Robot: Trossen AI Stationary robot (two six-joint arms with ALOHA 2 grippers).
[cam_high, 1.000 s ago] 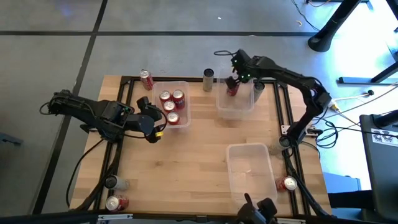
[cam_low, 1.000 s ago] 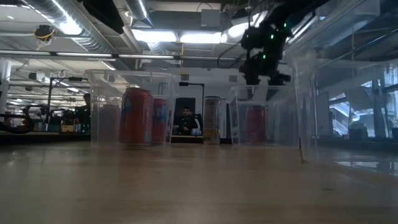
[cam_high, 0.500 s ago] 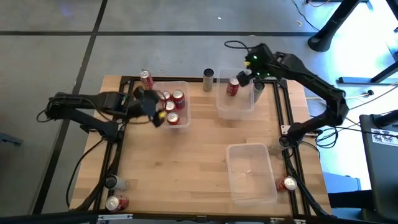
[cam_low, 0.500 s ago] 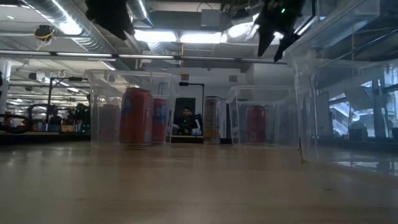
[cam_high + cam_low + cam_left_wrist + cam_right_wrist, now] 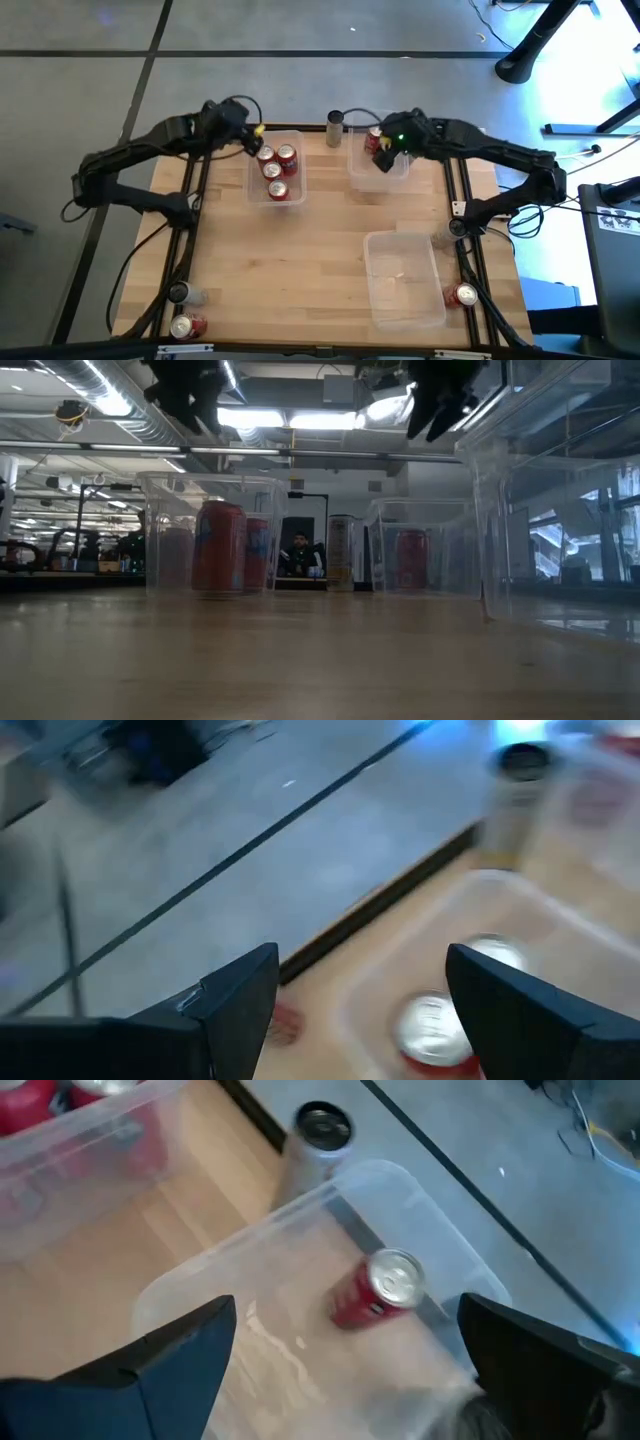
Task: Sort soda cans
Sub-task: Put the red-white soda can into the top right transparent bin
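Both arms lifted, right hand open above clear bin

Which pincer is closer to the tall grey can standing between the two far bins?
Right. The right pincer hovers over the neighbouring bin, beside the grey can; the left pincer is beyond the other bin.

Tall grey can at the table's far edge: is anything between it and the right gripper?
Yes. The clear plastic bin's wall stands between the open right gripper and the tall grey can; a red can lies inside it.
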